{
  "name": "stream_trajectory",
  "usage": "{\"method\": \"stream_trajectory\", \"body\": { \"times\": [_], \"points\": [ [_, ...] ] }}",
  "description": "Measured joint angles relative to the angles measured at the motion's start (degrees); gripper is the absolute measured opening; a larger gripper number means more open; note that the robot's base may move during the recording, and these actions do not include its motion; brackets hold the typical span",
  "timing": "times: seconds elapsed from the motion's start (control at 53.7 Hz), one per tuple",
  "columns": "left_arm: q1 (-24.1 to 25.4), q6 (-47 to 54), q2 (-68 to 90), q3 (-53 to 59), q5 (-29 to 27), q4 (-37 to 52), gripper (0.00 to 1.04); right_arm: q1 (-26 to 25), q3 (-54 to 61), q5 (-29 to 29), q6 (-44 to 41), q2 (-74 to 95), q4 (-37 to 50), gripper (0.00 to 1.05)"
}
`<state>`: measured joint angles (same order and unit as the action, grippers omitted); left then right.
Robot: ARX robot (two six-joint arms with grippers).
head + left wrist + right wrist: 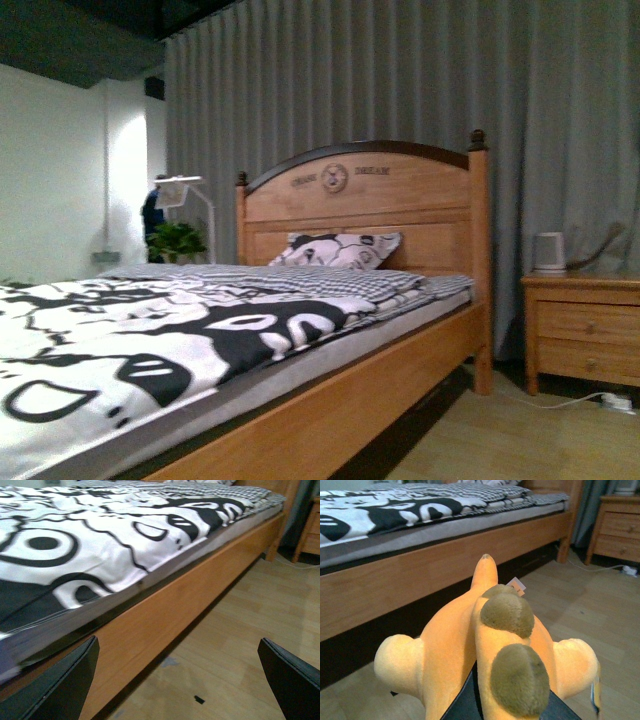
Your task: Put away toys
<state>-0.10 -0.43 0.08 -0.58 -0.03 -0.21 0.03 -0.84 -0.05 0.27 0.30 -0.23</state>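
- Right gripper [512, 711] pinches the plush toy [450, 640], with its dark fingers showing at the underside of the orange body. The toy is held above the wooden floor [580, 605], just beside the side rail of the bed [420, 575].
- Left gripper [175, 680] is spread wide with nothing between its 2 fingers, near the same side of the bed.
- Judged from this, the pick-up is done; carrying the toy and setting it down are left. None of the 3 views shows a box, basket or shelf for it, so the destination cannot be told.
- Only the right wrist view shows the toy. The front view shows neither arm nor toy, but gives the widest look at the room, with the headboard [350, 190] and nightstand [582, 330]. Only the left wrist view shows the empty gripper.
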Motion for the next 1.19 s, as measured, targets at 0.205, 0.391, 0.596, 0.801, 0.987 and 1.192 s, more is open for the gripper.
{"method": "stream_trajectory", "body": {
  "times": [0.205, 0.391, 0.596, 0.801, 0.987, 1.192],
  "points": [
    [0.0, 0.02, 0.02, 0.0, 0.07, 0.0, 0.98, 0.0, 0.0, 0.22, 0.0, 0.0, -0.02, 0.06],
    [0.0, 0.02, 0.02, 0.0, 0.09, 0.0, 0.98, 0.0, 0.0, 0.17, -0.02, 0.0, -0.02, 0.06],
    [-0.07, 0.02, 0.02, 0.0, 0.26, 0.0, 0.98, -0.07, 0.0, 0.48, -0.04, -0.04, -0.02, 0.06],
    [-0.04, 0.02, 0.02, 0.0, 0.02, 0.0, 0.98, 0.0, 0.0, -0.04, -0.09, -0.02, -0.02, 0.06],
    [-0.04, 0.02, 0.02, 0.0, 0.04, 0.0, 0.98, 0.0, 0.0, -0.15, -0.09, -0.02, -0.02, 0.06],
    [-0.04, 0.02, 0.02, 0.0, 0.04, 0.0, 0.98, 0.0, 0.0, 0.07, -0.09, -0.02, -0.02, 0.06]
  ]
}}
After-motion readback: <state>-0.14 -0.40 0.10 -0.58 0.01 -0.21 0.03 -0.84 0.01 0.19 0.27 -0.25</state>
